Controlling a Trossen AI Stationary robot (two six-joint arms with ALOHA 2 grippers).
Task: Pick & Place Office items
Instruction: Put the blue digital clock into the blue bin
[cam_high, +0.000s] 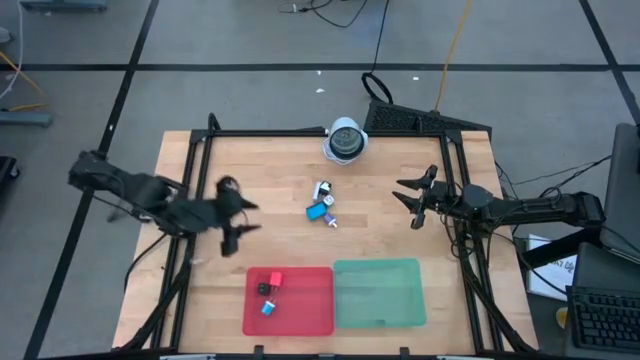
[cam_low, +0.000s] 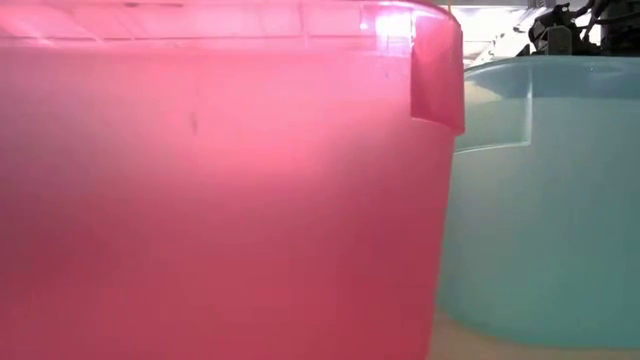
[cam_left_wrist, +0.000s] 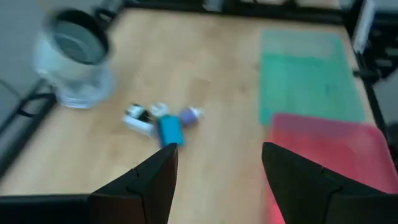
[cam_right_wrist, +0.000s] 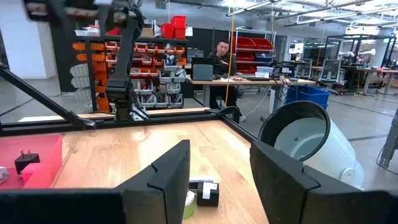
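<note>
Several small office items (cam_high: 322, 205) lie in a loose cluster on the wooden table's middle; a blue one (cam_left_wrist: 169, 130) is the plainest of them. Three more, red (cam_high: 276, 279), black (cam_high: 264, 289) and blue (cam_high: 268, 307), lie in the red tray (cam_high: 305, 310). My left gripper (cam_high: 248, 217) hangs open above the table to the left of the cluster, with nothing between its fingers (cam_left_wrist: 217, 162). My right gripper (cam_high: 405, 203) waits open to the right of the cluster, pointing at it (cam_right_wrist: 221, 168).
A green tray (cam_high: 378, 293) sits to the right of the red one at the near edge. A round white-and-grey domed object (cam_high: 346, 140) stands at the far edge. A black frame (cam_high: 195, 160) borders the table. A person sits in the room beyond.
</note>
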